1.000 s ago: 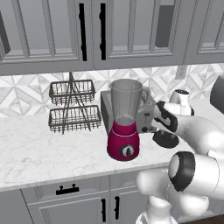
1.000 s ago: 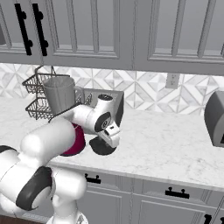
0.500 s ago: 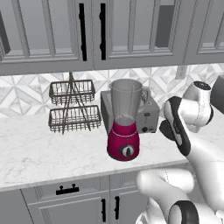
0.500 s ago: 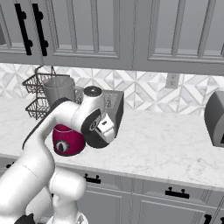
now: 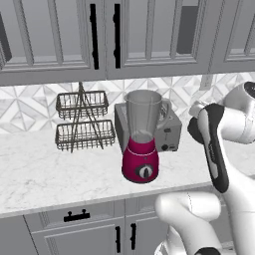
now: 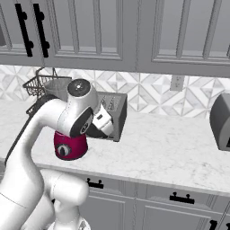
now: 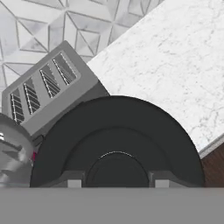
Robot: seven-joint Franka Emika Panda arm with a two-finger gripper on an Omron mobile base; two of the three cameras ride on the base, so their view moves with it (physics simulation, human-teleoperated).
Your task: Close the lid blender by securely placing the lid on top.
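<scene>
Gripper (image 7: 115, 183) seemingly grips lid (image 7: 118, 135) (beside the blender (image 5: 142, 137))

This is a home kitchen, rendered rather than photographed. Grey panelled wall cabinets (image 5: 99, 40) with dark bar handles hang above a white marble-look counter (image 5: 45, 174), and more grey cupboard doors and drawers (image 6: 179, 202) sit beneath it. The wall between is tiled in a grey and white geometric backsplash (image 6: 152, 92), with a wall outlet (image 6: 178, 82) set into it. Small household appliances stand on the worktop: a blender (image 5: 143, 137) with a magenta base, a boxy silver toaster (image 7: 48, 94) (its slots show from above) and a two-tier wire basket rack (image 5: 82, 121). A further grey appliance (image 6: 221, 121) sits at the counter's far right edge.
</scene>
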